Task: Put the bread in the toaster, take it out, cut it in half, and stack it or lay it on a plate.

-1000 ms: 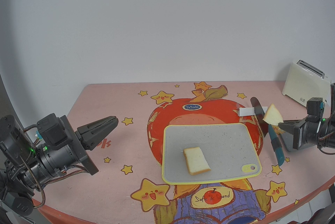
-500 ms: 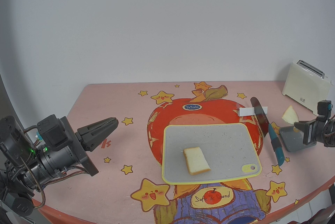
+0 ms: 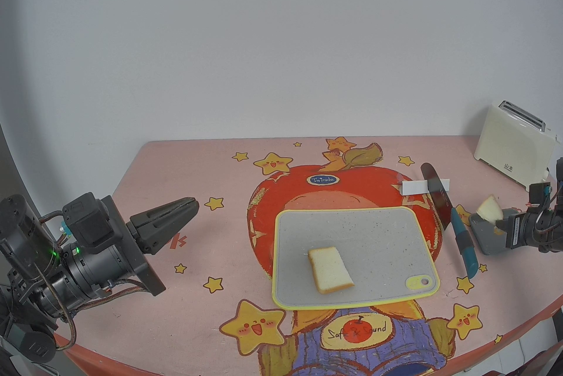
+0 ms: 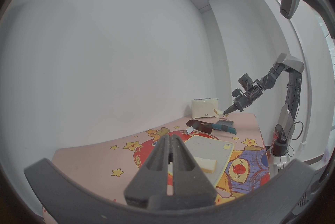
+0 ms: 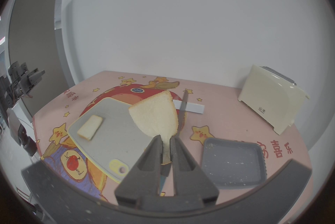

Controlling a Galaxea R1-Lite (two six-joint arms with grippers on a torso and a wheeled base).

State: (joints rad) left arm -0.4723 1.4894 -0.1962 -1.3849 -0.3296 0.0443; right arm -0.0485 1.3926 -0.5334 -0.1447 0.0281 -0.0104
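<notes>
Nearest the robot, the left jaws hang at the surface's (image 3: 193, 172) left edge, pressed to a narrow slit with nothing between them, just as they were a second ago. Beyond them the cutting board (image 3: 375, 242) lies mid-surface with a half slice (image 3: 330, 270) flat on its near part, neither having shifted. Just right of the board the knife (image 3: 463, 245) rests with its teal handle towards the robot and its dark blade across a white strip (image 3: 413, 187). The grey plate (image 3: 485, 233) sits just beside the knife handle.

A second ago the right jaws held their bread piece (image 3: 489, 209) above the knife blade. They have since drawn back to the right, and the piece now hangs over the plate's far left corner, raised off it. The right jaws are clamped on the piece's (image 5: 155, 117) narrow end, so the wider part stands up beyond their tips. Farthest off, the toaster (image 3: 516, 145) stands at the right rear corner, apart from the held piece.
</notes>
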